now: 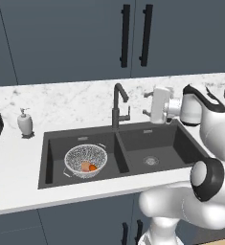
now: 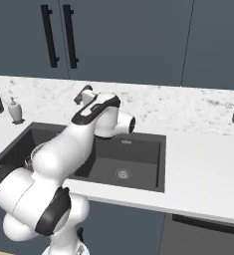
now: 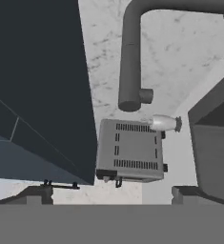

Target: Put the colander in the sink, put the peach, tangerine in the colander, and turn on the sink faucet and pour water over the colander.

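A white marbled counter [image 1: 61, 100] is running under dark blue cabinets [image 1: 66, 38] — no readable writing anywhere. The sink [image 1: 152, 139] is holding the colander [image 1: 85, 160] in its left basin, with the peach [image 1: 85, 166] and tangerine [image 1: 93, 168] lying inside. The arm is reaching level toward the sink faucet [image 1: 117, 106], its gripper [image 1: 145, 103] standing wide apart just right of it — gripping nothing. A soap dispenser [image 1: 24, 122] is standing at the far left.

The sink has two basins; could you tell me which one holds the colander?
The left basin of the sink holds the colander; the right basin shows its bare drain.
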Tool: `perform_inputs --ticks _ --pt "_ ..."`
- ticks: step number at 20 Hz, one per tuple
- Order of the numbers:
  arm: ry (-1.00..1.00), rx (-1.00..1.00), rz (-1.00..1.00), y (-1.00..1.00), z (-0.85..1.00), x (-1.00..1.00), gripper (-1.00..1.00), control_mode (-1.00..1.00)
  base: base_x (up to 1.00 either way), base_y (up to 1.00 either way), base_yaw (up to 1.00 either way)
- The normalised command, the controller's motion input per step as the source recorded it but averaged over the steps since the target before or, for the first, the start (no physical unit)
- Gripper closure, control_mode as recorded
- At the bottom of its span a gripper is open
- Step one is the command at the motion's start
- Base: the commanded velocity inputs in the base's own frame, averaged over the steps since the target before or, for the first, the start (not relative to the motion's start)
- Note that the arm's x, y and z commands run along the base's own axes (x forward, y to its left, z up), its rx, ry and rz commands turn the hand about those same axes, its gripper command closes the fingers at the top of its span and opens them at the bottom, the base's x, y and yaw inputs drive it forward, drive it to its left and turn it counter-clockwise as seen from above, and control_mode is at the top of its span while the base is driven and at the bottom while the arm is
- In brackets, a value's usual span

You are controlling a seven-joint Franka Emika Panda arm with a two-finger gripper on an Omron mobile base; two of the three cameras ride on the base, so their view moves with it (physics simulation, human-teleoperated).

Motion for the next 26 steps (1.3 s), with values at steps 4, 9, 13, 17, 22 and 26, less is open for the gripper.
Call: perform_inputs --ticks 4,9,13,17,22,26 --pt "-0.11 0.00 0.04 0.40 0.01 0.11 -1.00 -1.00 0.00 0.00 0.00" --pt "-0.11 0.00 0.01 0.28 0.15 0.12 -1.00 -1.00 0.00 0.00 0.00" --pt "-0.09 0.01 0.00 0.09 0.18 0.32 -1.00 -1.00 0.00 0.00 0.00" --pt "-0.04 0.00 0.00 0.01 0.04 0.46 -1.00 -1.00 0.00 0.00 0.00" --pt "0.00 0.00 0.00 0.00 -0.19 0.28 -1.00 -1.00 0.00 0.00 0.00" --pt "0.00 0.00 0.00 0.00 -0.23 0.21 -1.00 -1.00 0.00 0.00 0.00"
